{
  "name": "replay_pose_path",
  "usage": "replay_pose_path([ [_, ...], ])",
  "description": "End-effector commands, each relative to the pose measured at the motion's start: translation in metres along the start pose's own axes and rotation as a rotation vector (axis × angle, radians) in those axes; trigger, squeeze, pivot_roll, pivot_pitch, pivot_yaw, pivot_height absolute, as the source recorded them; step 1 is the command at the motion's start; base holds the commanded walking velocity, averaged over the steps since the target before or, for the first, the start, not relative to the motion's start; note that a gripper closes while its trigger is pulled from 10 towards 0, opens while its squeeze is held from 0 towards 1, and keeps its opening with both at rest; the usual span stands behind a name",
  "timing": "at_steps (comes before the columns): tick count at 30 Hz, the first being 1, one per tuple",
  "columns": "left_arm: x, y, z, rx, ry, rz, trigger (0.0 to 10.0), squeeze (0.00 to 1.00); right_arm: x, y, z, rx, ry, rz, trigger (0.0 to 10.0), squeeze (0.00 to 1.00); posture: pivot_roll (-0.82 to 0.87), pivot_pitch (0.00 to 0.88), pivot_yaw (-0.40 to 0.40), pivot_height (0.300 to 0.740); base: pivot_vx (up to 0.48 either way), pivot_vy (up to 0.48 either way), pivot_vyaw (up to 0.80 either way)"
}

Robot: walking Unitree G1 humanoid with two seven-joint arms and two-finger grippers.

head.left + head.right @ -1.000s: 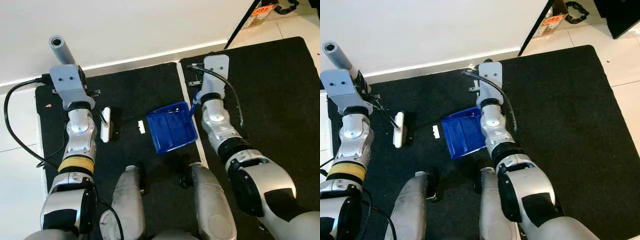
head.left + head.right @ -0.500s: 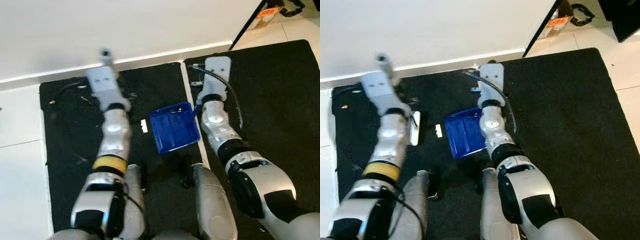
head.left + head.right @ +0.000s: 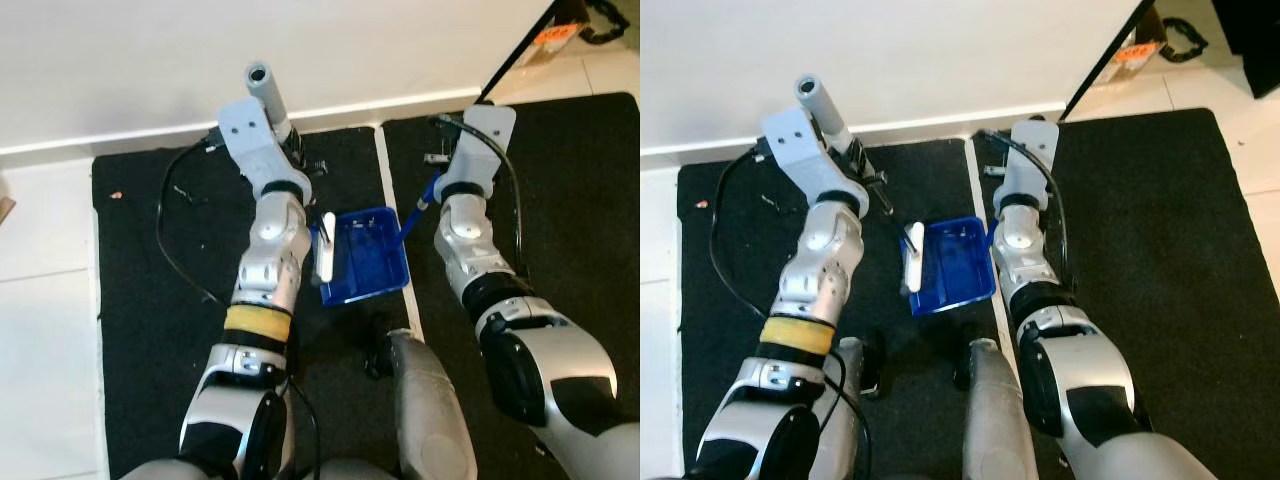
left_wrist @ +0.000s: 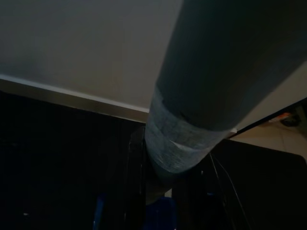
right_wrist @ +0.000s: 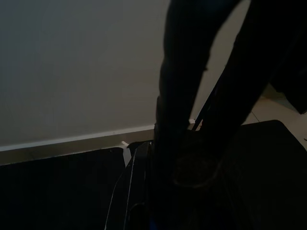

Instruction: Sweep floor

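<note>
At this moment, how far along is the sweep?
Done: no white scrap lies on the black mat, and small bits sit in the blue dustpan. In hand: the white brush head rests at the pan's open edge. Left: a small orange speck near the mat's far left.

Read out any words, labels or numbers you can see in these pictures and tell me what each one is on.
Nothing can be read.
Orange label on the box by the far wall, beyond the black mats: it carries dark print, too small and blurred to read.
Blue dustpan and white brush head: no markings visible.
</note>
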State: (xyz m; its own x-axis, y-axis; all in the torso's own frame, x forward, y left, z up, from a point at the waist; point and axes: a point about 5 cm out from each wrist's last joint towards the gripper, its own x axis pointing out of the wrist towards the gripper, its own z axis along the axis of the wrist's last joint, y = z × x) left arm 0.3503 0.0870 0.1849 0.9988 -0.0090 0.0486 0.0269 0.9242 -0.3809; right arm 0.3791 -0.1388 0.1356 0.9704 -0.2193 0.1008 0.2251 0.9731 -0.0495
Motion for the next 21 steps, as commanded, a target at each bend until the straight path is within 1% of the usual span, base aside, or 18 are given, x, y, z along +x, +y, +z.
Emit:
replay_pose_path([
  [1,-0.006,-0.039,-0.005,-0.083,0.046,-0.161,10.0,0.00,-0.018,-0.027,-0.048,-0.114,0.208,-0.065,10.0,0.00,0.09,0.403,-0.096,0.740,0.000,0.000,0.00],
  [3,-0.008,-0.026,0.001,0.037,0.023,-0.208,10.0,0.00,-0.018,-0.027,-0.048,-0.113,0.209,-0.066,10.0,0.00,0.09,0.403,-0.096,0.740,0.000,0.000,0.00],
  [4,-0.008,-0.026,0.001,0.037,0.023,-0.208,10.0,0.00,-0.018,-0.027,-0.048,-0.113,0.209,-0.066,10.0,0.00,0.09,0.403,-0.096,0.740,0.000,0.000,0.00],
  [5,-0.008,-0.017,0.003,0.073,0.027,-0.218,10.0,0.00,-0.018,-0.026,-0.049,-0.110,0.210,-0.065,10.0,0.00,0.09,0.403,-0.094,0.740,0.000,0.000,0.00],
  [7,-0.010,0.003,0.011,0.098,0.063,-0.225,10.0,0.00,-0.018,-0.026,-0.049,-0.104,0.213,-0.064,10.0,0.00,0.09,0.403,-0.094,0.740,0.000,0.000,0.00],
  [8,-0.010,0.003,0.011,0.098,0.063,-0.225,10.0,0.00,-0.018,-0.026,-0.049,-0.104,0.213,-0.064,10.0,0.00,0.09,0.403,-0.094,0.740,0.000,0.000,0.00],
  [10,-0.011,0.024,0.023,0.179,0.083,-0.220,10.0,0.00,-0.019,-0.025,-0.049,-0.100,0.216,-0.063,10.0,0.00,0.10,0.397,-0.093,0.740,0.000,0.000,0.00],
  [11,-0.012,0.036,0.029,0.244,0.093,-0.215,10.0,0.00,-0.019,-0.026,-0.049,-0.099,0.218,-0.062,10.0,0.00,0.10,0.392,-0.093,0.740,0.000,0.000,0.00],
  [12,-0.012,0.036,0.029,0.244,0.093,-0.215,10.0,0.00,-0.019,-0.026,-0.049,-0.099,0.218,-0.062,10.0,0.00,0.10,0.392,-0.093,0.740,0.000,0.000,0.00],
  [14,-0.014,0.052,0.038,0.324,0.106,-0.209,10.0,0.00,-0.019,-0.026,-0.050,-0.096,0.222,-0.061,10.0,0.00,0.11,0.382,-0.093,0.740,0.000,0.000,0.00],
  [16,-0.014,0.052,0.038,0.324,0.106,-0.209,10.0,0.00,-0.019,-0.026,-0.050,-0.096,0.222,-0.061,10.0,0.00,0.11,0.382,-0.093,0.740,0.000,0.000,0.00],
  [18,-0.018,0.081,0.051,0.370,0.083,-0.179,10.0,0.00,-0.019,-0.028,-0.051,-0.069,0.232,-0.070,10.0,0.00,0.12,0.355,-0.089,0.740,0.000,0.000,0.00],
  [19,-0.018,0.081,0.051,0.370,0.083,-0.179,10.0,0.00,-0.019,-0.028,-0.051,-0.069,0.232,-0.070,10.0,0.00,0.12,0.355,-0.089,0.740,0.000,0.000,0.00],
  [20,-0.020,0.097,0.060,0.410,0.044,-0.150,10.0,0.00,-0.018,-0.030,-0.051,-0.050,0.237,-0.075,10.0,0.00,0.12,0.345,-0.089,0.740,0.000,0.000,0.00],
  [21,-0.020,0.097,0.060,0.410,0.044,-0.150,10.0,0.00,-0.018,-0.030,-0.051,-0.050,0.237,-0.075,10.0,0.00,0.12,0.345,-0.089,0.740,0.000,0.000,0.00],
])
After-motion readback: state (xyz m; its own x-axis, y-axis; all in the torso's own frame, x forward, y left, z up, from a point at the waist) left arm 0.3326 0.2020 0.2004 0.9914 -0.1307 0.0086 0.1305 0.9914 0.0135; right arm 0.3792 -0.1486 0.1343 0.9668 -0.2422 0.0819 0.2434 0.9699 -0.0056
